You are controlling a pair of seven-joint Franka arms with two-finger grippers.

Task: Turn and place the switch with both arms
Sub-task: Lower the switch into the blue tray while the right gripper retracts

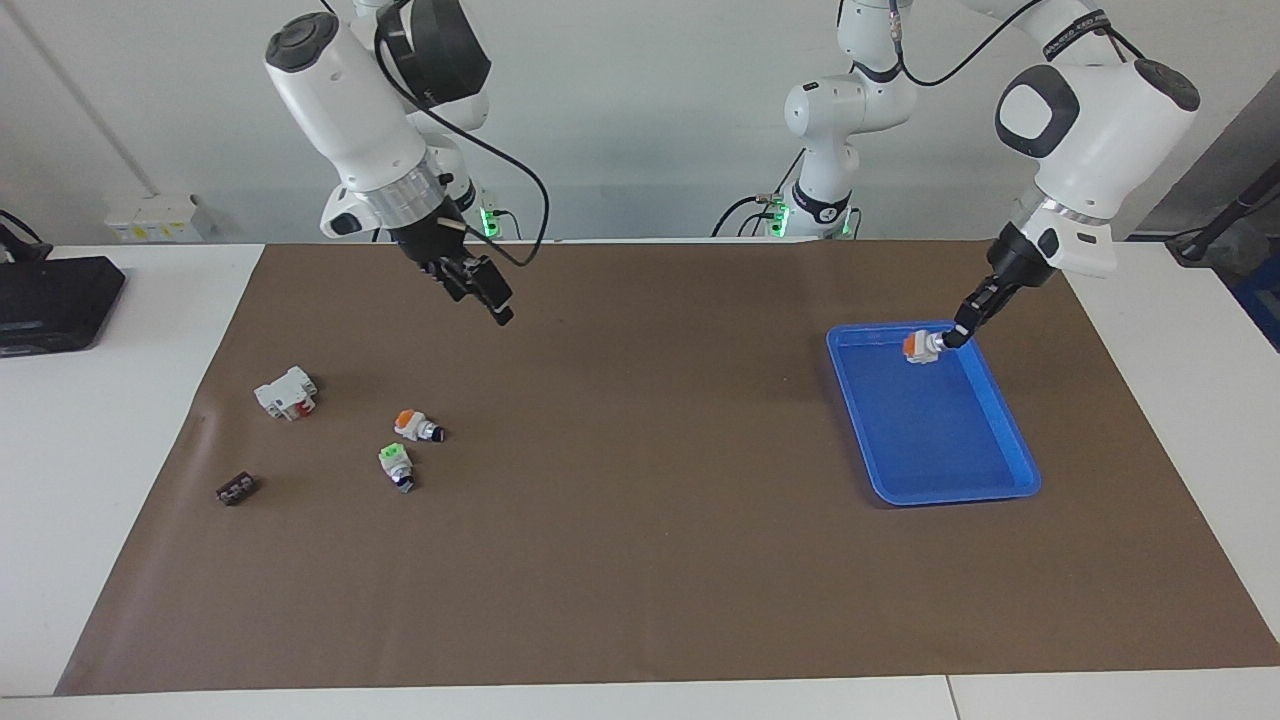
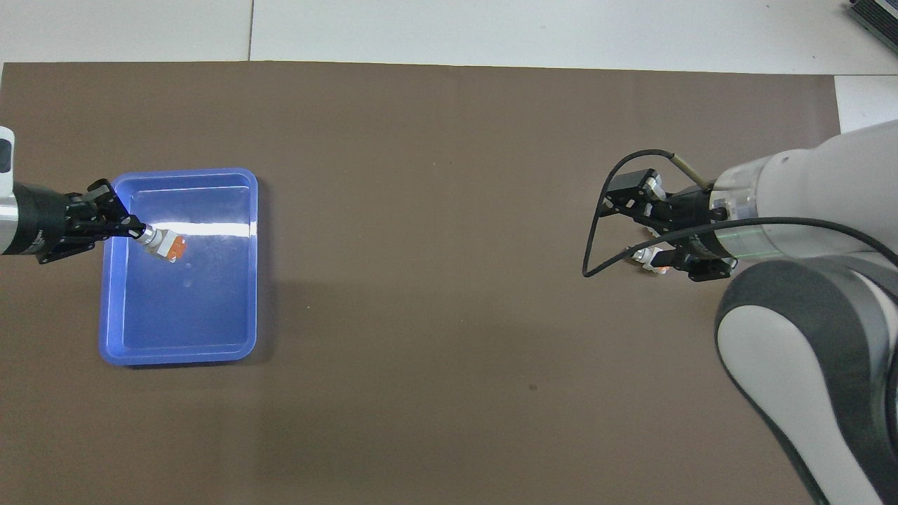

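Small dark block point(image 1: 236, 488) and green-ended switch point(image 1: 397, 465) lie nearest the camera, at 9 o'clock on the brown mat point(image 1: 640, 560). At 3 o'clock, left gripper point(image 1: 953, 338) is clamped on the white-and-silver orange-ended switch point(image 1: 920, 347), well above the blue plastic tray point(image 1: 960, 488); releasing tilted could let it roll. Right gripper point(image 1: 492, 296) waits over 10 o'clock, jaws open.

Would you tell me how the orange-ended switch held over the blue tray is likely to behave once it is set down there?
The switch, gripped by its knob end in the left gripper, looks rigid and light. Its cylindrical body may roll on the smooth floor of the blue tray, though the squarish orange block should check that. The tray's raised rim would probably contain it. The right gripper waits over the mat.
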